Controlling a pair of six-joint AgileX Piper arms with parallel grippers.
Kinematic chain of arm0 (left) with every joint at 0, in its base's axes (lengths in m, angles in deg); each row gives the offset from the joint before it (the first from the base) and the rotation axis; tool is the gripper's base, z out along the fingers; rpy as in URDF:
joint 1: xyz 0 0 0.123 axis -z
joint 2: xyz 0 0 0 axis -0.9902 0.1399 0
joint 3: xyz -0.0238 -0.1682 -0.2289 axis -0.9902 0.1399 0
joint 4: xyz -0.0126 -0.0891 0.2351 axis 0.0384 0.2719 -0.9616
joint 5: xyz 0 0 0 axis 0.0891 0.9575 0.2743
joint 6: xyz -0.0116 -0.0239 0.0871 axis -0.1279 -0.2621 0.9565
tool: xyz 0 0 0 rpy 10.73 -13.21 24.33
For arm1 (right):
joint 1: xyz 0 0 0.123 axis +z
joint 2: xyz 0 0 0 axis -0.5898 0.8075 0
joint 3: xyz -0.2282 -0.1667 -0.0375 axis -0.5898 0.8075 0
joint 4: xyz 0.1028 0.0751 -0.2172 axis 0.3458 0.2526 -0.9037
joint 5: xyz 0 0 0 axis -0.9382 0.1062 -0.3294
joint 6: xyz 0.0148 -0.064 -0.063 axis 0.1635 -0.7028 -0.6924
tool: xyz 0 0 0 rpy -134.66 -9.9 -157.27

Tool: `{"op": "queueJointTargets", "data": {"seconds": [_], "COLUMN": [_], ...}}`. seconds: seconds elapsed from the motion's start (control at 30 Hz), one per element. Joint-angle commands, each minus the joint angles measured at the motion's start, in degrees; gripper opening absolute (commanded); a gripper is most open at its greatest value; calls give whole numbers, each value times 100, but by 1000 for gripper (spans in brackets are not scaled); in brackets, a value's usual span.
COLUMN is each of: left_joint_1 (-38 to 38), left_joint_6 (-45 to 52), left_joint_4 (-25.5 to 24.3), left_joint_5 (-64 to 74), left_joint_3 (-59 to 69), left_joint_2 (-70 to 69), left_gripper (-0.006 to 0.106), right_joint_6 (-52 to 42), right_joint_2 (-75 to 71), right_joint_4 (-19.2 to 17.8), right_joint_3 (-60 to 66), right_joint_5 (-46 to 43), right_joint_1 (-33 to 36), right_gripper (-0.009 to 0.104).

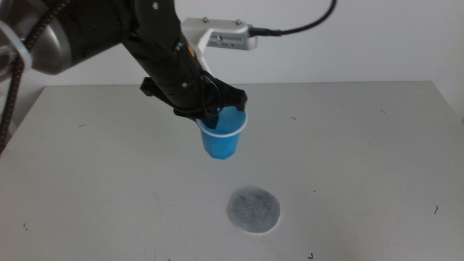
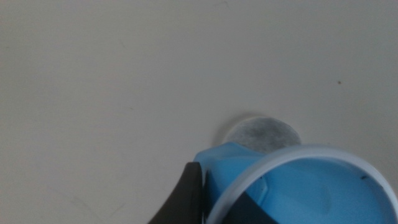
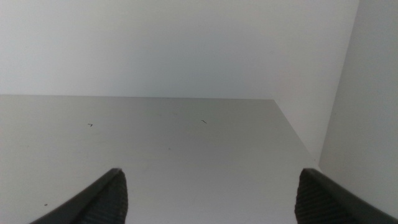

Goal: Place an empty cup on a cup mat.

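My left hand [image 1: 217,116] clamps the blue paper cup [image 1: 221,139] by its rim, lifted clear; placement on the grey cup mat [image 1: 254,211] remains.

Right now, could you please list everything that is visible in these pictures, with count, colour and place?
cup: one, bright blue with a thin white rim, held above the table in the left gripper, behind the mat in the middle view, not on it.
mat: one, round, mottled grey with a pale edge, flat on the table near the front, nothing on it.
table: one, pale grey, with a few small dark specks.
wall: white, behind the table.
left gripper: one, dark, comes in from the left side, shut on the cup's rim.
right gripper: one, dark, open, waiting over a bare part of the table, seen only in its own wrist view.
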Motion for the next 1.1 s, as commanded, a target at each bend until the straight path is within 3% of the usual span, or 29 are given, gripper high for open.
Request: {"op": "queueJointTargets", "data": {"seconds": [0.0, 0.33, 1.0, 1.07], "left_joint_1": [269, 941, 948, 948], "left_joint_6": [-78, -73, -61, 2], "left_joint_4": [87, 43, 123, 150], "left_joint_5": [-189, -621, -703, -469], "left_joint_3": [-158, -158, -158, -163], "left_joint_2": [-195, 398, 1457, 1457], "left_gripper": [0, 0, 0, 6], "right_joint_6": [-29, -29, -29, -29], "right_joint_2": [-149, -149, -149, -149], "right_joint_4": [-79, -79, -79, -79], "right_joint_3": [-48, -48, -48, -48], "right_joint_5": [-429, -429, -429, -429], "right_joint_1": [3, 3, 3, 3], "right_gripper": [94, 94, 94, 94]}}
